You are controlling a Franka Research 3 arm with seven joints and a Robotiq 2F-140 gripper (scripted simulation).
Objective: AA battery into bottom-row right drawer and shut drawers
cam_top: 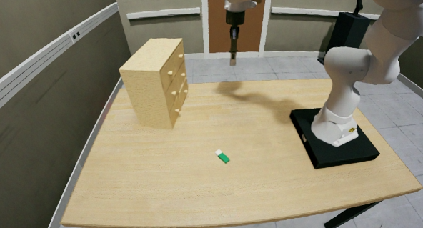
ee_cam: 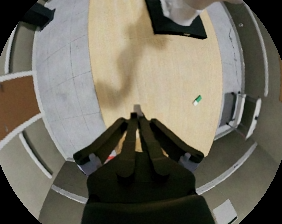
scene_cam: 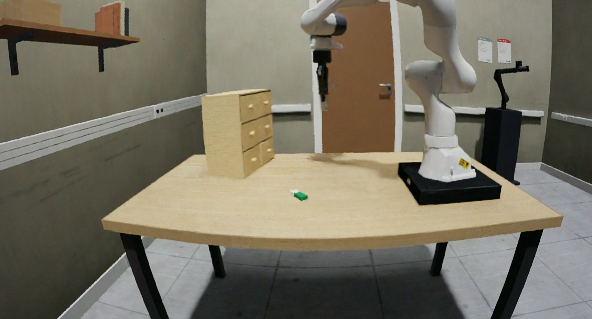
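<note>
A small green and white object, which looks like the AA battery, lies on the table's middle, well in front of the chest; it also shows in the exterior view and the wrist view. The light wooden chest stands upright at the table's back left, with three rows of two drawers, all shut. The right drawer of the bottom row is the one farther from the cameras. My gripper is shut and empty, pointing down, high above the table's far edge, to the right of the chest.
The arm's black base plate sits at the table's right side. A black stand is on the floor behind it. A door and wall lie beyond the table. A shelf hangs on the left wall.
</note>
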